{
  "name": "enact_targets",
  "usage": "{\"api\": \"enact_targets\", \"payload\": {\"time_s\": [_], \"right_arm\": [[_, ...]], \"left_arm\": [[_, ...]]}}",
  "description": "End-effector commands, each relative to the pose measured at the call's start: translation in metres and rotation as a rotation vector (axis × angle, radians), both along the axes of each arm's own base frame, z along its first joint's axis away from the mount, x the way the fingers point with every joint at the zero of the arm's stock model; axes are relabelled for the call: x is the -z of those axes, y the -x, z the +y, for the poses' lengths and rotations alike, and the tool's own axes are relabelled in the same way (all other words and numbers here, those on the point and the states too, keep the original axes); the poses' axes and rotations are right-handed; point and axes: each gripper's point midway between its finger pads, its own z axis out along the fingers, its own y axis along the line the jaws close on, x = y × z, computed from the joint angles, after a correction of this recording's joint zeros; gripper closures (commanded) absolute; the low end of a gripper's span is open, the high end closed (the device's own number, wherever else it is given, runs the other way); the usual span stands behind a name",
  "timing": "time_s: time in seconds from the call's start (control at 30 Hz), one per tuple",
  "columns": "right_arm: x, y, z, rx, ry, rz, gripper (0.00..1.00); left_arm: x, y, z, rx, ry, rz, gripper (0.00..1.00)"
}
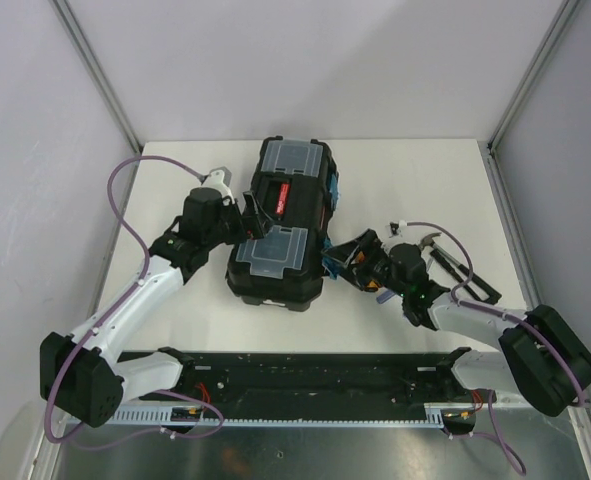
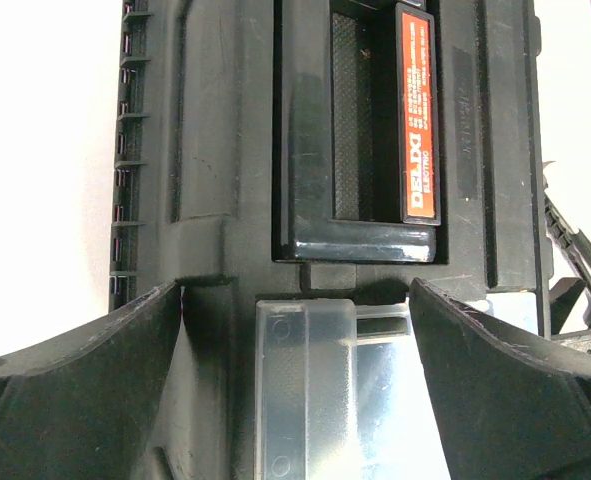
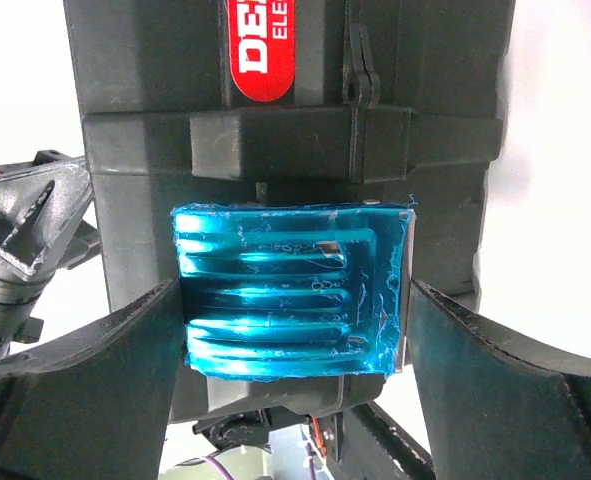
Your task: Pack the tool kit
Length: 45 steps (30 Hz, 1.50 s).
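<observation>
The black toolbox [image 1: 283,220] sits lid-up in the middle of the white worktop [image 1: 425,180]. It has a clear lid compartment [image 1: 293,155] at each end of its red-labelled handle [image 2: 360,235]. The left claw [image 1: 245,218] hangs spread over the lid's left side, by the handle's end. The right claw [image 1: 345,258] is spread to either side of a blue latch [image 3: 290,300] on the box's right side. Loose tools [image 1: 463,272] lie beyond the right arm.
</observation>
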Motion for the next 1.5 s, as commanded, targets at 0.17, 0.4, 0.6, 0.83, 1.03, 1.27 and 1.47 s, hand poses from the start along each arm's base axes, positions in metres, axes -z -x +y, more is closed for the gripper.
{"api": "enact_targets", "payload": {"time_s": [0.17, 0.4, 0.6, 0.83, 1.03, 1.27, 1.47], "right_arm": [[-0.022, -0.011, -0.01, 0.063, -0.18, -0.114, 0.2], [0.0, -0.013, -0.026, 0.149, -0.176, -0.079, 0.04], [0.007, -0.018, -0.047, 0.245, -0.06, -0.077, 0.01], [-0.004, -0.03, -0.078, 0.329, 0.17, -0.1, 0.01], [-0.015, -0.054, -0.083, 0.314, 0.276, -0.134, 0.01], [-0.019, -0.097, -0.069, 0.234, 0.182, -0.178, 0.01], [-0.025, -0.141, -0.056, 0.194, 0.026, -0.221, 0.01]], "left_arm": [[0.086, 0.059, 0.021, 0.081, -0.198, 0.319, 0.02], [0.082, 0.056, 0.021, 0.078, -0.196, 0.31, 0.02], [0.082, 0.056, 0.021, 0.077, -0.198, 0.307, 0.02], [0.079, 0.054, 0.021, 0.076, -0.199, 0.298, 0.02], [0.059, 0.044, 0.021, 0.075, -0.201, 0.234, 0.02], [0.018, 0.024, 0.02, 0.076, -0.214, 0.11, 0.01], [-0.032, -0.008, 0.034, -0.021, -0.219, 0.017, 0.01]]}}
